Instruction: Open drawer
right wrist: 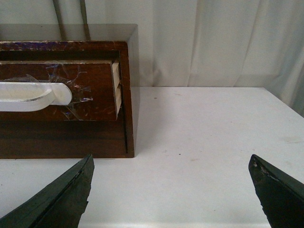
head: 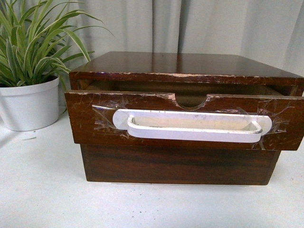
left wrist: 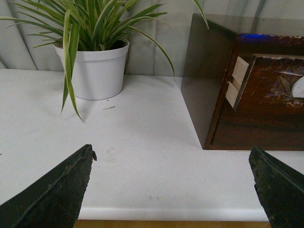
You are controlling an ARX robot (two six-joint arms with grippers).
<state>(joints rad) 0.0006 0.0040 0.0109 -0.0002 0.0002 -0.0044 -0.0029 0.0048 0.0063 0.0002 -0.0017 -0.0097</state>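
The drawer is the upper one of a dark brown wooden cabinet. It stands pulled out a little from the cabinet body. Its white bar handle is taped on, below a half-round notch. Neither gripper shows in the front view. My left gripper is open and empty above the white table, near the cabinet's left side; the drawer's left end shows there. My right gripper is open and empty, near the cabinet's right corner; the drawer and handle end show there.
A plain lower drawer front sits under the open one. A spider plant in a white pot stands left of the cabinet, also in the left wrist view. A white table carries everything; grey curtains hang behind.
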